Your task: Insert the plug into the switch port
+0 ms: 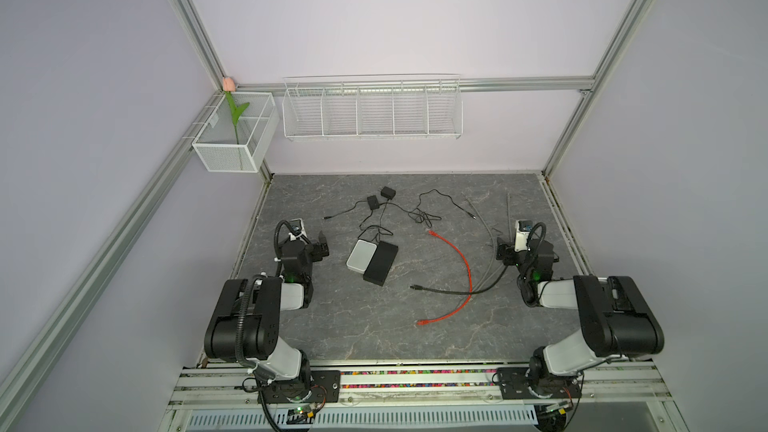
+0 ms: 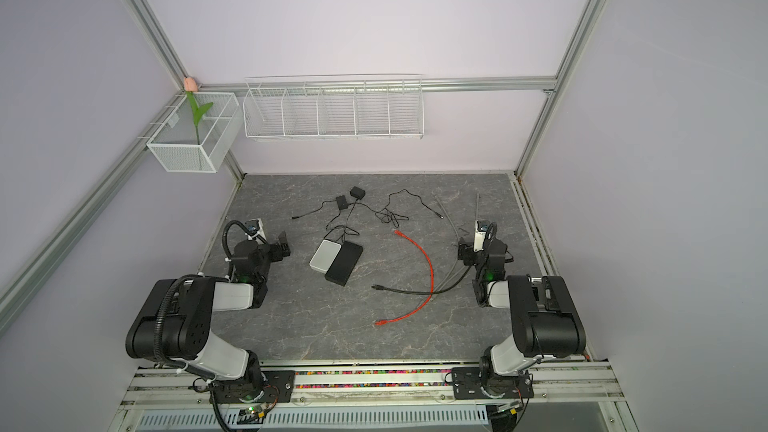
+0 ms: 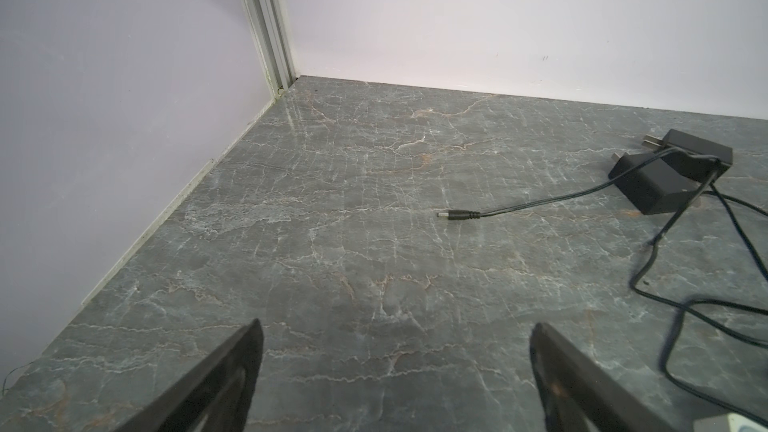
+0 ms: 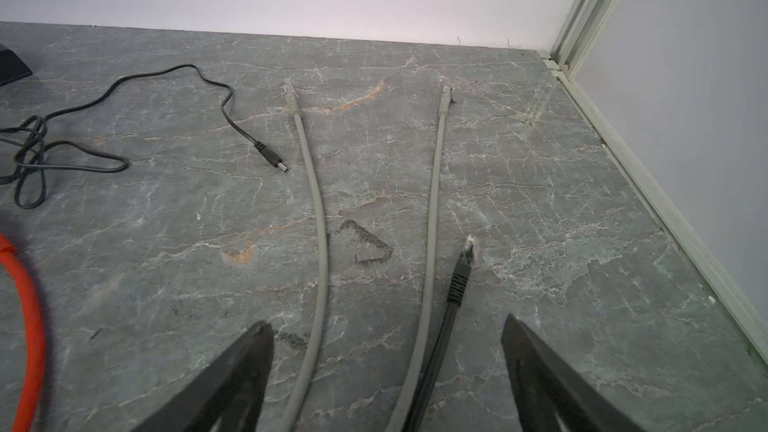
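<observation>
A white switch (image 1: pixel 360 255) (image 2: pixel 325 256) and a black switch (image 1: pixel 381 263) (image 2: pixel 344 263) lie side by side mid-table. A red network cable (image 1: pixel 461 259) (image 4: pixel 29 305) curves to their right, with a plug at each end. A black cable's plug (image 1: pixel 413 286) points toward the switches; its other plug (image 4: pixel 467 249) lies ahead of my right gripper (image 4: pixel 387 321) (image 1: pixel 503 249), which is open over two grey cables (image 4: pixel 316 218). My left gripper (image 3: pixel 397 324) (image 1: pixel 320 249) is open over bare table, left of the switches. A barrel plug (image 3: pixel 457 215) lies ahead of it.
Two black power adapters (image 1: pixel 382 197) (image 3: pixel 665 176) with thin tangled leads sit behind the switches; another barrel plug (image 4: pixel 272 158) lies near the grey cables. A wire rack (image 1: pixel 372 108) and a mesh basket (image 1: pixel 235 135) hang on the walls. Frame posts stand at both rear corners.
</observation>
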Available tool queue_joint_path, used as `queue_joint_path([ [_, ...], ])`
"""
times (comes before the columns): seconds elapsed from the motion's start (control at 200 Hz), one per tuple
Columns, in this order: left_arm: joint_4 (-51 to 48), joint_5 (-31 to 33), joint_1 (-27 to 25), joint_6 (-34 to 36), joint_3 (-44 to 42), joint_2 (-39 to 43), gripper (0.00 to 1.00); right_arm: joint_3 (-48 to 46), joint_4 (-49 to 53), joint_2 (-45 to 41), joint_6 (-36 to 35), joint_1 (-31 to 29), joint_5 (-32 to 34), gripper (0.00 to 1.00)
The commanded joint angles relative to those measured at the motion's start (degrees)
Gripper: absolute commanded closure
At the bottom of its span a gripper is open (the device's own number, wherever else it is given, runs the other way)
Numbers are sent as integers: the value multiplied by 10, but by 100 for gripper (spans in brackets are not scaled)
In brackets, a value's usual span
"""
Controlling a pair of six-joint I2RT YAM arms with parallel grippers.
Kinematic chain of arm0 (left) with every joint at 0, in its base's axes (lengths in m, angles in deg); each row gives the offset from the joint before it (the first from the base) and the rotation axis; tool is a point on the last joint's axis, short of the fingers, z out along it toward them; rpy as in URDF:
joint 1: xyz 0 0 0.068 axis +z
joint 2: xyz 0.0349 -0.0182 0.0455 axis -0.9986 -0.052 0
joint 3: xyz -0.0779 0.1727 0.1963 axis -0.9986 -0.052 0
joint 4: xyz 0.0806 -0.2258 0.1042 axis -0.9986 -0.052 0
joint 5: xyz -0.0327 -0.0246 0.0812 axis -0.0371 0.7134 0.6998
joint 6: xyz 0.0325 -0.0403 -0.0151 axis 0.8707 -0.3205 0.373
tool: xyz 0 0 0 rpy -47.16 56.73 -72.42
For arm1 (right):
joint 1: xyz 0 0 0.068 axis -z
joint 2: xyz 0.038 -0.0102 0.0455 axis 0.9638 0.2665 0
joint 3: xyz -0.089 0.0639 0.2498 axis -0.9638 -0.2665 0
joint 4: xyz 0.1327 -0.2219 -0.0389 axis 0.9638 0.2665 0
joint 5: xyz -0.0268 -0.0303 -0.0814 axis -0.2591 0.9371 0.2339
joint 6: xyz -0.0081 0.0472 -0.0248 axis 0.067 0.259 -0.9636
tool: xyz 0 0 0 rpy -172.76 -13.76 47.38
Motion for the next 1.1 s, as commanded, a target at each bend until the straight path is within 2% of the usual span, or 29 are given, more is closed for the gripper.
queue_joint_path([
  [0.0, 2, -1, 3, -4, 9, 8, 1, 7, -3, -10, 2, 1, -3, 11],
  [0.19, 5, -1, 2, 4, 8, 7, 1, 1, -14, -16, -6, 1, -17, 11],
  [0.23, 8, 21, -2, 1, 8, 9, 1, 10, 19, -36, -15, -1, -32, 11],
  [0.275, -8, 81, -17, -4, 11, 23, 1, 24, 72, -63, -17, -4, -33, 11],
  [0.355, -94, 153, -35, -8, 38, 76, 1, 48, 146, -110, -29, -6, -56, 11],
  [0.415, -185, 173, -44, -9, 73, 113, 1, 66, 191, -152, -46, -21, -73, 11],
  [0.46, -259, 186, -50, -40, 102, 138, 1, 79, 223, -193, -51, -35, -75, 11],
  [0.55, -371, 162, -67, -92, 143, 176, 1, 134, 304, -258, -40, -75, -80, 11],
  [0.595, -400, 129, -74, -105, 154, 186, 1, 186, 378, -269, 54, -83, -83, 11],
  [0.645, -431, 99, -76, -137, 165, 192, 1, 273, 596, -260, 170, -82, -71, 11],
  [0.685, -449, 65, -77, -153, 172, 193, 1, 313, 642, -234, 230, -81, -59, 11],
  [0.74, -471, 21, -79, -175, 181, 190, 1, 339, 667, -200, 209, -80, -147, 8],
  [0.785, -479, -16, -83, -186, 184, 187, 1, 342, 666, -182, 199, -90, -185, 9],
  [0.92, -467, -59, -95, -210, 183, 164, 1, 308, 618, -187, 184, -134, -218, 11],
  [0.98, -491, -66, -95, -206, 210, 137, 1, 300, 606, -193, 178, -154, -222, 11],
  [1.095, -550, -29, -89, -214, 300, 53, 1, 299, 607, -189, 166, -179, -225, 4],
])
